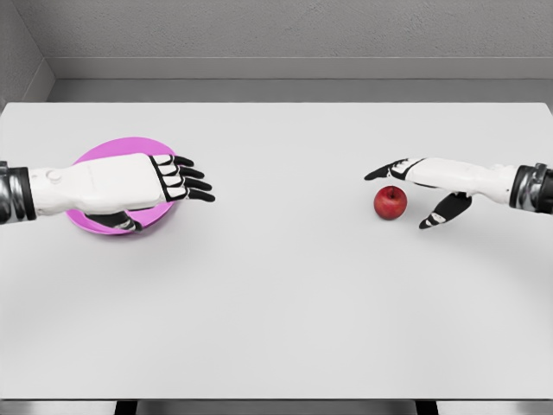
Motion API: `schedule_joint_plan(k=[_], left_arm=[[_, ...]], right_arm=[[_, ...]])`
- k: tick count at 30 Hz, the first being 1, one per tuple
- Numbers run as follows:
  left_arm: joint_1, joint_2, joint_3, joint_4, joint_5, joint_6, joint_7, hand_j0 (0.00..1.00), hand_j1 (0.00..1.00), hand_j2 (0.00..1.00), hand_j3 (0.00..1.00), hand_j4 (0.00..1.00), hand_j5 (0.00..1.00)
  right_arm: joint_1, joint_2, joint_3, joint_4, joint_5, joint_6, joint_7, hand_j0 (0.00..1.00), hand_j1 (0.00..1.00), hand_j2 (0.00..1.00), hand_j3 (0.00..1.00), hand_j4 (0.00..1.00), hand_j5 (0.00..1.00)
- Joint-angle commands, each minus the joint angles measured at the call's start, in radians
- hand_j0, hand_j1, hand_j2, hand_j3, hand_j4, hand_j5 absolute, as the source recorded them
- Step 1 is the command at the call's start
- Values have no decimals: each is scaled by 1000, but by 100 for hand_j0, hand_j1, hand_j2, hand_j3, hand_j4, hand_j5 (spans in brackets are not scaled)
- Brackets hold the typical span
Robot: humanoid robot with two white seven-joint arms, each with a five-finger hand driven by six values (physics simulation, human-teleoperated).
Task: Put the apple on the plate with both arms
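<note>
A broad white table (285, 303) fills most of the view, its top plain and matte. Behind the table's far edge runs a grey floor strip (302, 90), and beyond that rises a grey textured wall (294, 30). Two dark legs (125, 407) show below the table's near edge.

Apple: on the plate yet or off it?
Off. The apple sits on the table by the right robot hand, far from the plate.

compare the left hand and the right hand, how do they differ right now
The left hand lies over the pink plate, palm down, fingers together; the right hand has fingers and thumb spread around the red apple. The left covers much of the plate; the right leaves the apple in plain view. Both are open, holding nothing.
</note>
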Motion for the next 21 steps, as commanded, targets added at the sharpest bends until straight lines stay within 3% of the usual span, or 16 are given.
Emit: schedule_joint_plan(k=[1, 11, 21], left_arm=[[0, 0, 1, 0, 6, 2, 0, 100, 100, 100, 100, 100, 100], [2, 0, 1, 0, 6, 2, -1, 100, 100, 100, 100, 100, 100], [0, 2, 1, 0, 4, 2, -1, 100, 100, 100, 100, 100, 100]], right_arm=[[-2, 17, 3, 30, -3, 3, 0, 100, 100, 100, 100, 100, 100], [-37, 93, 32, 128, 26, 3, 0, 100, 100, 100, 100, 100, 100], [-46, 107, 37, 168, 40, 3, 0, 100, 100, 100, 100, 100, 100]])
